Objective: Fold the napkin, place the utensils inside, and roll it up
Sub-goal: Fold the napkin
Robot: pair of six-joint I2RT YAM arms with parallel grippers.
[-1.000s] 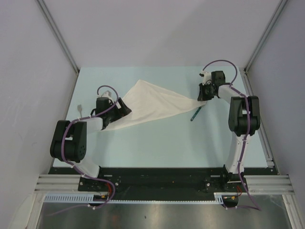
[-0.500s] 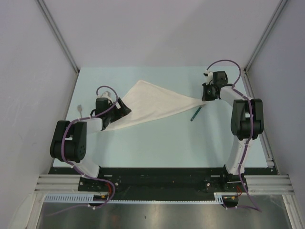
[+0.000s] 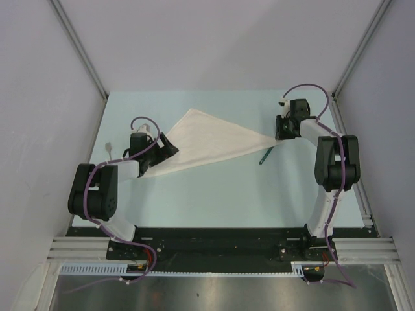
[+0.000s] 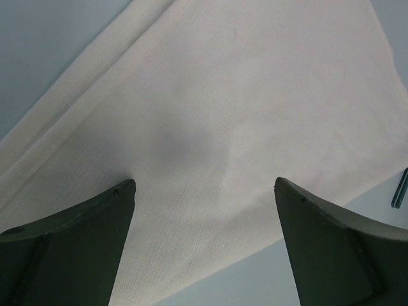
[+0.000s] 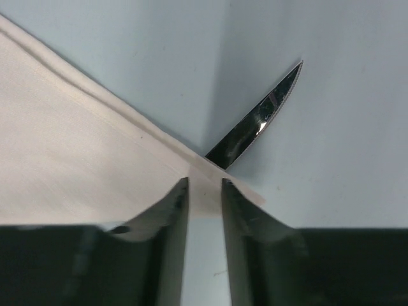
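Across the middle of the pale bench [image 3: 227, 194] the napkin [image 3: 207, 139] lies pulled into a long triangle between both arms. The right hand [image 5: 205, 191] is opening at the tip of its right corner. The left hand [image 4: 204, 185] has its fingers wide apart over the broad left end. Cloth this soft and light will likely sag and slide unless pinched at corners or hems. The knife [image 3: 266, 154] lies under the right corner. Only the right wrist view shows its shiny blade reaching that corner, and only the left wrist view shows the weave clearly.
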